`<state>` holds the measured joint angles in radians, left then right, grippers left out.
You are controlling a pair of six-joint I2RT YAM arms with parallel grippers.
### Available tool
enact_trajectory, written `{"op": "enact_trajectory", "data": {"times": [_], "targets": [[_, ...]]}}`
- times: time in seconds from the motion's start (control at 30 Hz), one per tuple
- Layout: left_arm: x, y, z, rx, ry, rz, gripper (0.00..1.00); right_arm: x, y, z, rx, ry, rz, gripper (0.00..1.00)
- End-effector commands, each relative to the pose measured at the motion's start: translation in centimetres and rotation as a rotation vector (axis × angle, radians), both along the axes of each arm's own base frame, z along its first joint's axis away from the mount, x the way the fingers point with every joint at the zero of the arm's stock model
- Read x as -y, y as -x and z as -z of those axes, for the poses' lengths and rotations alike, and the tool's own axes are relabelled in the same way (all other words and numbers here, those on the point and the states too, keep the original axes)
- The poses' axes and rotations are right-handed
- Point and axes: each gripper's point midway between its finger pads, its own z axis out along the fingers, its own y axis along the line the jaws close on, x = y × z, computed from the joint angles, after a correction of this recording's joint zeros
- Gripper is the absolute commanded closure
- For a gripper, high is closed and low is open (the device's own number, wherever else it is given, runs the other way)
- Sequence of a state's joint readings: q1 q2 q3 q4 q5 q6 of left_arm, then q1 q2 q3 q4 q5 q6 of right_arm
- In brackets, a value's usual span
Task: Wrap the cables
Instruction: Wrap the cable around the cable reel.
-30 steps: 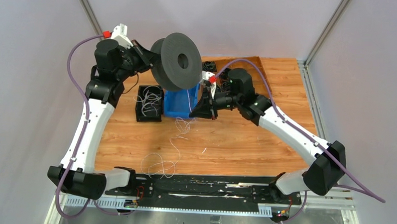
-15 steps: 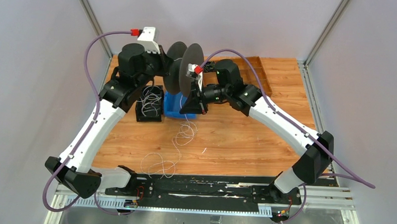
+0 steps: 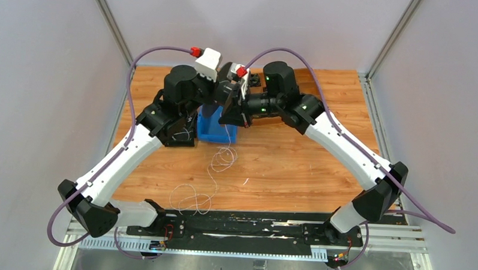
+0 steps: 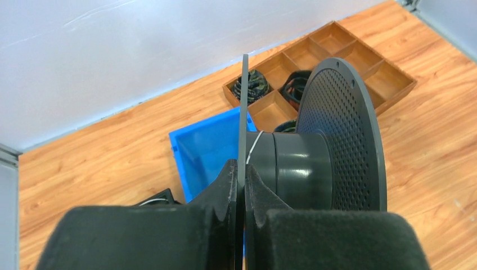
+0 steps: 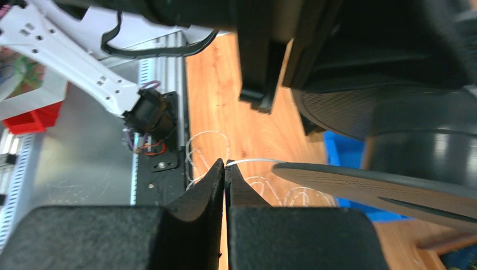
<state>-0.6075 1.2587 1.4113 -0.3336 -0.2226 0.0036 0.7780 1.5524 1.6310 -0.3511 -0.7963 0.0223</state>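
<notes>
Clearly the two arms share one job above the blue bin (image 4: 205, 152), at about 12 o'clock on the table (image 3: 283, 172). The left gripper (image 4: 241, 171) is closed tight on the thin near flange of a dark grey spool (image 4: 298, 169), edge-on between its fingers. That grip appears chosen so the hub and the perforated far flange stay free to take wire. One pale turn of cable (image 4: 254, 146) lies on the hub right beside the clamped flange.

The right gripper (image 5: 225, 169) is pinched fully together on the same hair-fine strand. From the fingertips the strand runs toward 3 o'clock in the right wrist view, to the spool's rim. Holding it close to the spool likely gives tension and lets this arm guide where each turn lands.

Most of the wire is not yet wound. Loose loops (image 3: 222, 159) trail from the bin toward 6 o'clock, and a second tangle (image 3: 192, 199) lies near the arm bases. Slack of that kind could snag or knot as it is drawn up.

A wooden tray (image 4: 360, 56) sits at about 1 o'clock of the spool in the left wrist view. Small black coils (image 4: 253, 84) fill some of its compartments.
</notes>
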Motion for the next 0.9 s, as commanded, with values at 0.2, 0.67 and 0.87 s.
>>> {"op": "enact_trajectory", "data": {"times": [0.2,0.67,0.87], "targets": [[0.0,0.6,-1.6,0.176,-0.177,0.054,1.00,3.5,-2.3,-3.5,0.095,-0.003,0.161,1.00],[0.3,2.2,-0.6,0.167,-0.201,0.134,1.00,6.5,-4.6,-3.3,0.165,0.028,0.279,1.00],[0.4,2.6,-0.7,0.168,-0.197,0.154,1.00,7.7,-5.7,-3.1,0.225,0.072,0.350,1.00]]}}
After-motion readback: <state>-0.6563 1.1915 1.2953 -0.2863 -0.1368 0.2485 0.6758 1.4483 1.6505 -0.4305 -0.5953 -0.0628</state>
